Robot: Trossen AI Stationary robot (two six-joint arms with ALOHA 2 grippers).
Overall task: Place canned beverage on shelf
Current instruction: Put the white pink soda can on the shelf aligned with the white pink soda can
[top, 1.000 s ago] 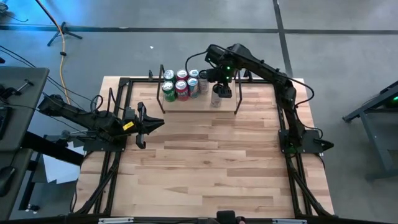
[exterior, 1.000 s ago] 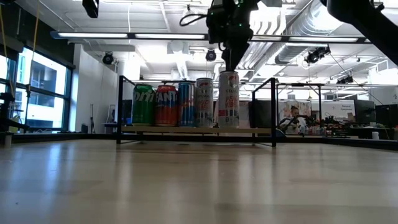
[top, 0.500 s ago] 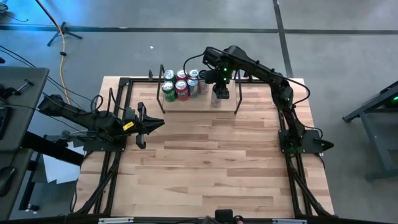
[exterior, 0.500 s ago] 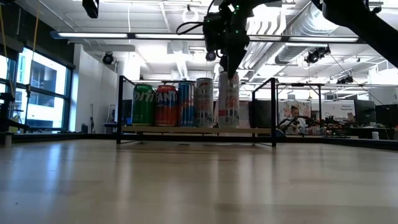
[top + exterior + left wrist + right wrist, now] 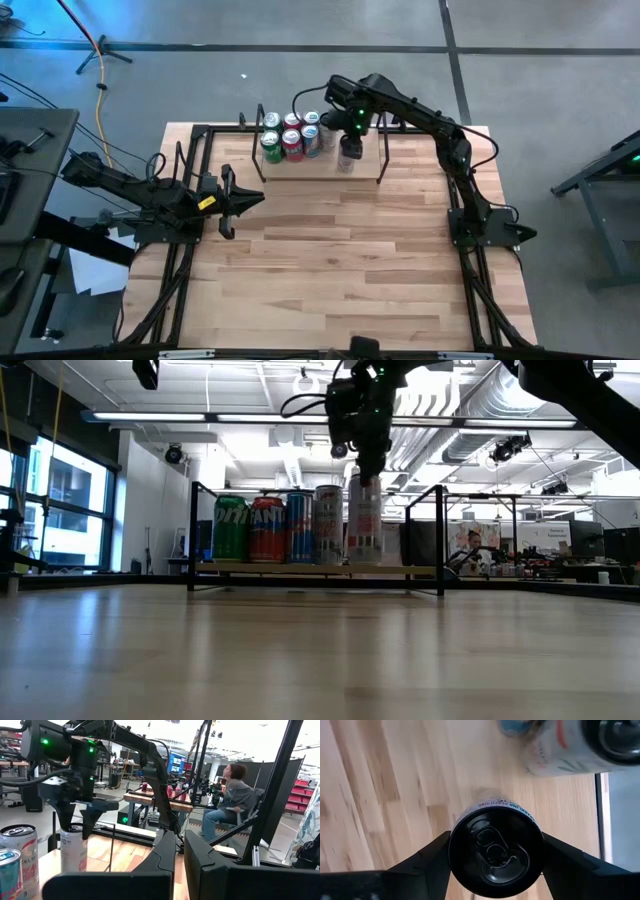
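The shelf [image 5: 318, 168] is a low pale-wood board with black wire uprights, at the table's far edge. Several cans [image 5: 270, 528] stand in a row on its left part. A tall white can [image 5: 363, 525] stands upright to their right, its bottom on the board. My right gripper [image 5: 365, 472] hangs straight above it, shut on its top, which the right wrist view shows as a dark lid [image 5: 496, 852]. My left gripper [image 5: 228, 200] waits shut over the table's left side, close to the shelf. My right gripper pinches the tall white can just under its rim [image 5: 458, 856], one finger [image 5: 427, 862] on each of two opposite sides. The fingers come from above, pointing down. The can stands upright with its bottom [image 5: 363, 562] on the shelf board.
A silver can [image 5: 328, 525] stands close beside the held can, toward the table's left. The shelf's right upright [image 5: 441, 540] is about a can's width away on the other side. Bare tabletop [image 5: 340, 260] fills the near half. A person sits in the room beyond.
My right gripper has rolled about its downward-pointing line while staying above the tall white can. The can, sharp and still before, now shows blurred and a little nearer the row of cans. My left arm has kept still.
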